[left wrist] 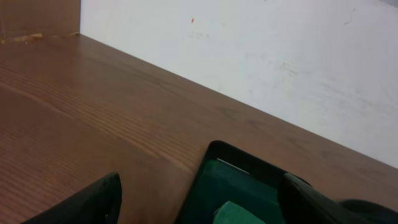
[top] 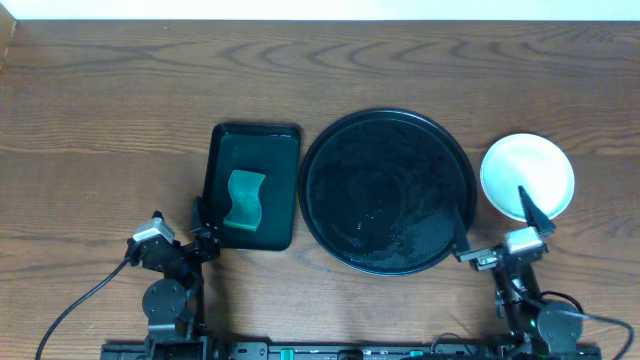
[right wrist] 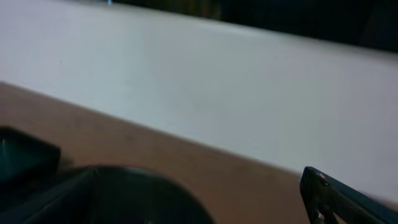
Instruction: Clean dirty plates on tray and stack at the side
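The plates [top: 527, 172] are being carried by the counter [top: 120, 90] close to its right edge. They are sitting off the tray [top: 388, 190], just beside its right rim, with a narrow strip of wood being left bare between them. From overhead only one white round outline is being presented, so the number of plates in it cannot be told. Its upper face is being seen as plain white.

The tray, round, black and glossy, is being carried a little right of the counter's middle. Small wet glints are being shown on its floor toward the near side. Just left of it, a dark green rectangular tray [top: 215, 160] is being carried, and a green sponge [top: 245, 199] with wavy sides is lying in it.

The right pincer [top: 495, 215] is being held by the counter's near edge with its jaws spread wide, grasping nothing. One finger is being seen over the tray's near right rim and the other over the near edge of the plates. Whether either is touching cannot be told.

The left pincer [top: 203, 225] is being held at the near left corner of the green tray, likewise released and grasping nothing. In the left wrist view, that tray's corner is being framed between the two dark fingers [left wrist: 93, 199]. A white wall [top: 320, 10] is being seen along the counter's far edge.
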Controlling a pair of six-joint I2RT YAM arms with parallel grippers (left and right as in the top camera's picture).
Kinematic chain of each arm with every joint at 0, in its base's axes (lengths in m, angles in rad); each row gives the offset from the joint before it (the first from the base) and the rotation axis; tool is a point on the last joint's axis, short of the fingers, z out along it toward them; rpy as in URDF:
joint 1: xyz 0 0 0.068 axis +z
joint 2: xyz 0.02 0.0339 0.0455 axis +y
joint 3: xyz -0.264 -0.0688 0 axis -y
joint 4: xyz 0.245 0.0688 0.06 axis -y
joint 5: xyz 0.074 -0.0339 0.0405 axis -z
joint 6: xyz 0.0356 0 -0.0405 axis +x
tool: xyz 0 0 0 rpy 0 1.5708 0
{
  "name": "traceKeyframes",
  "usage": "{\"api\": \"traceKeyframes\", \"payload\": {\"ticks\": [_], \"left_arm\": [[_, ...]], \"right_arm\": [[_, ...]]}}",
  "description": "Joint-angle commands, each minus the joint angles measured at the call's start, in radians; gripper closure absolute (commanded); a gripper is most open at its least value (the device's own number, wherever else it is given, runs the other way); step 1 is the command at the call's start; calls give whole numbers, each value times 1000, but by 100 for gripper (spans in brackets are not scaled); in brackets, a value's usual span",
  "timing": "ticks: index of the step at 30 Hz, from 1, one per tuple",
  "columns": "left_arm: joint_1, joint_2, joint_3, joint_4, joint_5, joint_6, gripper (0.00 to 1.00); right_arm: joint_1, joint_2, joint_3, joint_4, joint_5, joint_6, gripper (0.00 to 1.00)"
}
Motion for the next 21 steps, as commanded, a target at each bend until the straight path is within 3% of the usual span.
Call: {"api": "traceKeyframes", "payload": {"ticks": [1, 7, 21], "left_arm": [[-2, -6, -16, -43, -11, 9, 20], [-2, -6, -16, -43, -11, 9, 20], [-2, -6, -16, -43, -11, 9, 20]], "right_arm": [[9, -6, -24, -25, 27, 17, 1], [9, -6, -24, -198, 66, 44, 1], [9, -6, -24, -205, 81, 56, 1]]}}
